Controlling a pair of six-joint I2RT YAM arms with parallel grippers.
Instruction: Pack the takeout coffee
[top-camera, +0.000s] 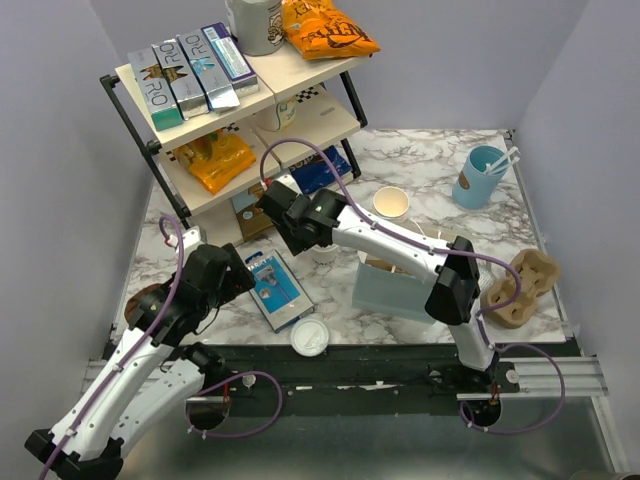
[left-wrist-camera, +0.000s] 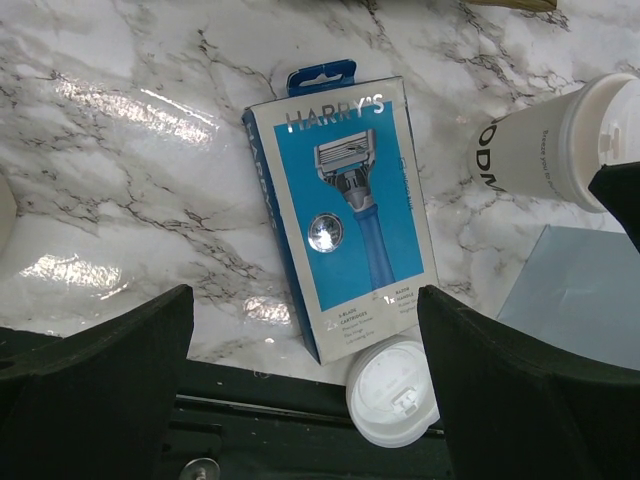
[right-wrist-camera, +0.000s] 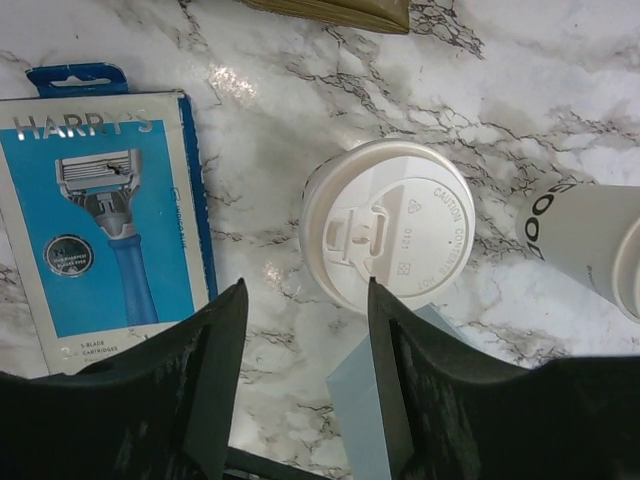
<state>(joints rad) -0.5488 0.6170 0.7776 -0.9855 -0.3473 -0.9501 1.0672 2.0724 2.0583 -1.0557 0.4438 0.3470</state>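
The takeout coffee (right-wrist-camera: 388, 232), a cream paper cup with a white sip lid, stands upright on the marble. It also shows in the left wrist view (left-wrist-camera: 545, 145). In the top view my right arm hides most of it. My right gripper (right-wrist-camera: 303, 300) is open and empty, hovering above the marble, with the lid just ahead of its right finger. It sits in front of the shelf in the top view (top-camera: 290, 222). A light blue paper bag (top-camera: 395, 290) stands just beside the cup. My left gripper (left-wrist-camera: 305, 320) is open and empty over the table's near edge.
A Harry's razor box (top-camera: 277, 288) lies flat between the grippers. A loose white lid (top-camera: 310, 337) rests at the front edge. A lidless cream cup stands behind the bag. A cardboard cup carrier (top-camera: 520, 288), a blue cup (top-camera: 482, 177) and a stocked shelf (top-camera: 240, 100) surround the area.
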